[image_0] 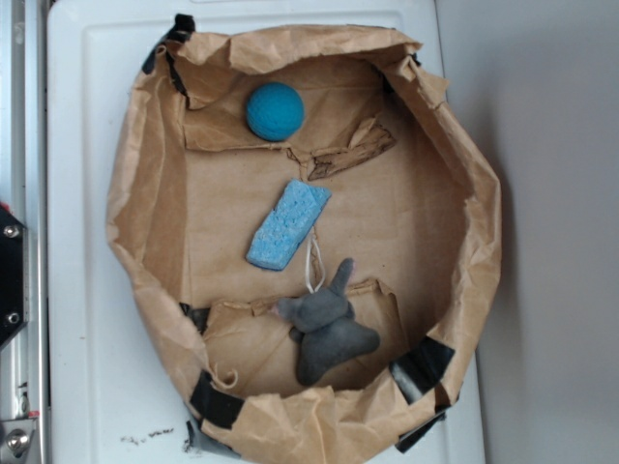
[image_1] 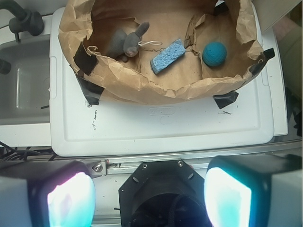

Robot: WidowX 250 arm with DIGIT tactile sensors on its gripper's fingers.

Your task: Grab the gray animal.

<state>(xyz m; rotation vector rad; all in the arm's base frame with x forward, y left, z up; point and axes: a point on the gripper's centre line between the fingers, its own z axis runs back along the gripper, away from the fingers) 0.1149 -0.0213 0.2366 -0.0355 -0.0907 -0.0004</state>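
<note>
Your gripper (image_1: 149, 201) sits at the bottom of the wrist frame, fingers spread wide and holding nothing, well short of the brown paper bag (image_1: 161, 90) on the white lid (image_1: 161, 127). The gray animal (image_1: 127, 41) lies inside at upper left, just beside the blue sponge (image_1: 167, 56); the teal ball (image_1: 215, 53) rests farther right.

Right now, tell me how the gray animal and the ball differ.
The gray animal is dark gray; the ball is teal. The animal is lumpy, with long ears; the ball is round. In the exterior view the animal lies near the bag's bottom edge, the ball near the top. Both lie loose inside the paper bag.
</note>
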